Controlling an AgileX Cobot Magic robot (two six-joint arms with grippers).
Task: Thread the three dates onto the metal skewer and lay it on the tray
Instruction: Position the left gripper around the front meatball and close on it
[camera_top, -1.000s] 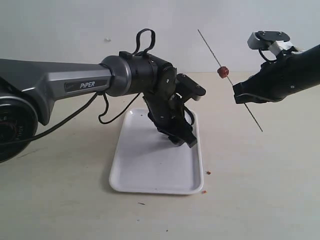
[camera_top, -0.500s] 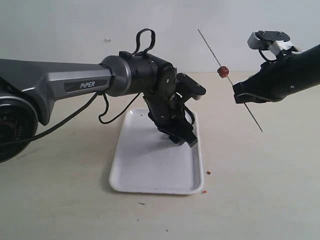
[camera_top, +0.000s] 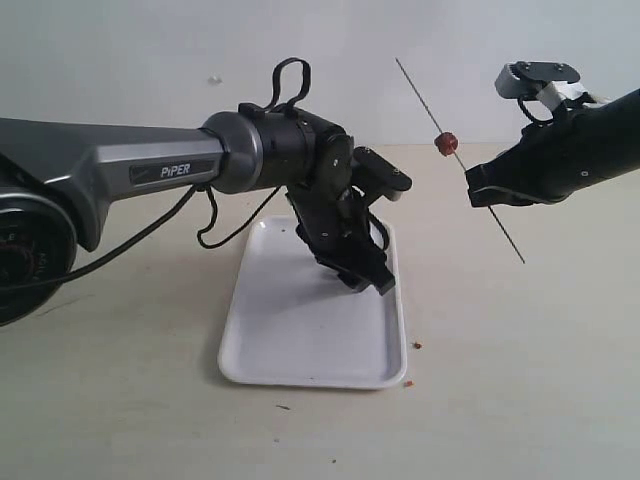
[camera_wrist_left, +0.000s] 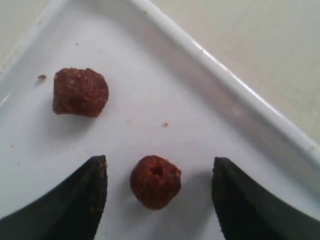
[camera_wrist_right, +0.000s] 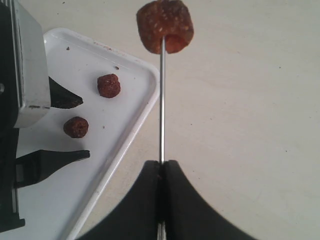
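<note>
**A:** What are the jaws doing?

**B:** The left gripper (camera_top: 370, 282) is hanging low over the tray (camera_top: 300, 335) with its jaws standing wide apart. They are straddling one date and touching neither side of it; the left wrist view is showing a gap on each flank. The right gripper (camera_wrist_right: 161, 170) is pinching its jaws tight on the skewer (camera_wrist_right: 161, 100), pads meeting around the rod.

**A:** How many of each are you counting?

**B:** One skewer, one tray and three dates. The first date (camera_wrist_right: 165, 25) is sitting threaded on the skewer, above the right gripper's hold. The second date (camera_wrist_left: 155, 181) is lying on the tray between the left jaws. The third date (camera_wrist_left: 80, 92) is lying on the tray just beyond it, apart from it, near a corner of the rim.

**A:** And the skewer, which way is it pointing?

**B:** It is hanging in the air to the right of the tray. In the exterior view its long axis is running on a slant: the upper end is pointing up and left, the lower end down and right, below the gripper.
</note>
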